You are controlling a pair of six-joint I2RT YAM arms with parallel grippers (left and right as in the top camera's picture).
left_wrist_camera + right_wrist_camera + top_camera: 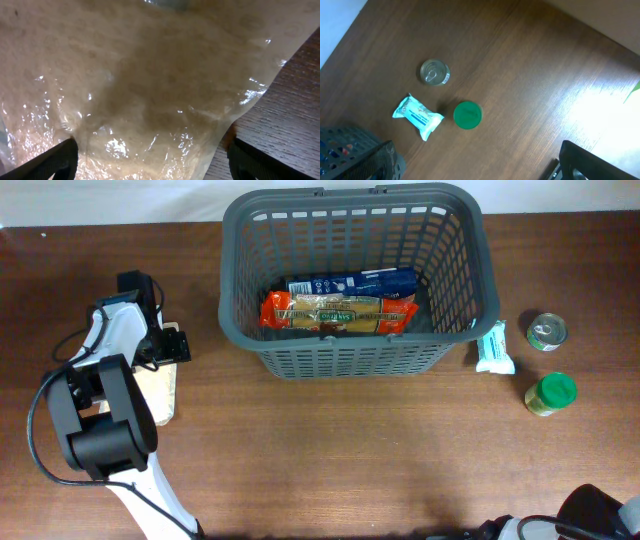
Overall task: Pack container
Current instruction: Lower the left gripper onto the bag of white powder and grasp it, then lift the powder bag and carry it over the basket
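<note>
Spread wide, the left gripper is straddling a pale clear-wrapped bag, likely to grasp it for the grey basket at the table's far middle; the right gripper is hanging open.

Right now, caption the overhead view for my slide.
Grey basket holds orange packet and blue packet; can, jar and pouch wait beside it on the table.
</note>
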